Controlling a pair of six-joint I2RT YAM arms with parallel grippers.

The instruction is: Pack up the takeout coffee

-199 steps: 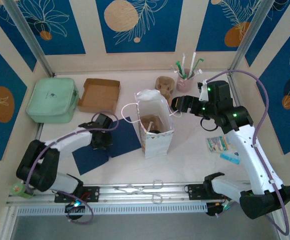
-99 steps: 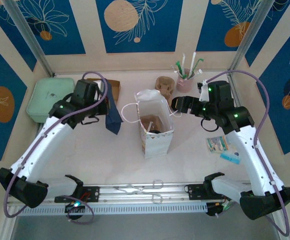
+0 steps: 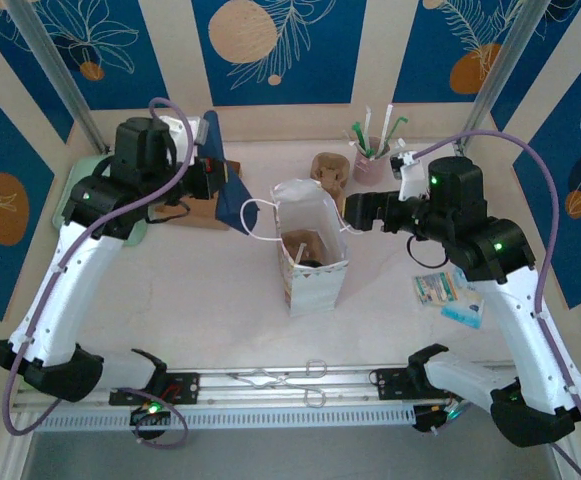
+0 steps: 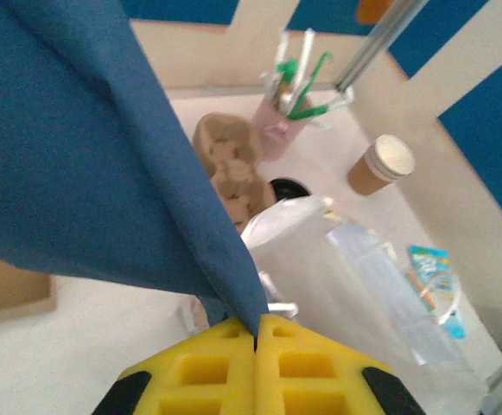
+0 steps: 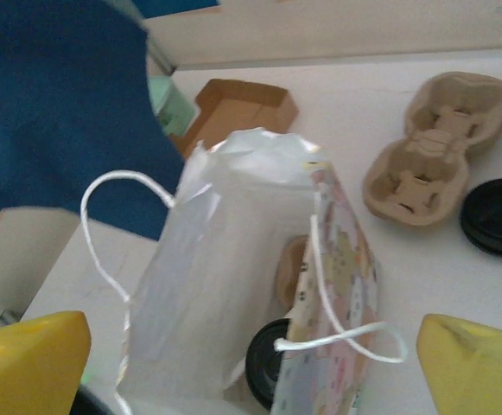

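Hanging cloth, top external view: a dark blue cloth [image 3: 232,200] dangles from the left gripper [image 3: 210,178], jaws clamped on it, behind and to the left of the white paper bag [image 3: 315,285].
Right gripper, same view: the right gripper [image 3: 354,210] hovers at the bag's right rim, jaws spread wide, holding nothing.
Takeout coffee, same view: the takeout coffee [image 3: 303,247] lies inside the bag, its kraft wall and black lid glimpsed through the open mouth.
Behind the bag: a moulded-pulp cup carrier [image 3: 330,172], with a pink cup of straws [image 3: 370,160] further right.
Right of the bag: printed sachets [image 3: 438,288] on the table.
Grip, left wrist view: yellow fingers [image 4: 207,367] of the left gripper [image 4: 255,333] press together on a corner of the cloth [image 4: 86,156], which drapes above the bag [image 4: 346,268].
Beyond the bag, same view: the carrier [image 4: 229,160], a loose black lid [image 4: 285,186] just beside it, the straws cup [image 4: 281,125], and an unlidded kraft cup [image 4: 380,166] further right.
Bag mouth, right wrist view: the bag [image 5: 190,285] stands open between the right gripper's [image 5: 255,337] widely parted yellow fingers [image 5: 30,354]; the coffee [image 5: 289,268] rests low inside, black lid nearest the camera.
Around the bag, same view: carrier [image 5: 432,156] and loose lid [image 5: 495,216] to its right; a cardboard tray [image 5: 233,108] and mint-green case [image 5: 168,102] above it; the cloth [image 5: 60,112] at upper left.
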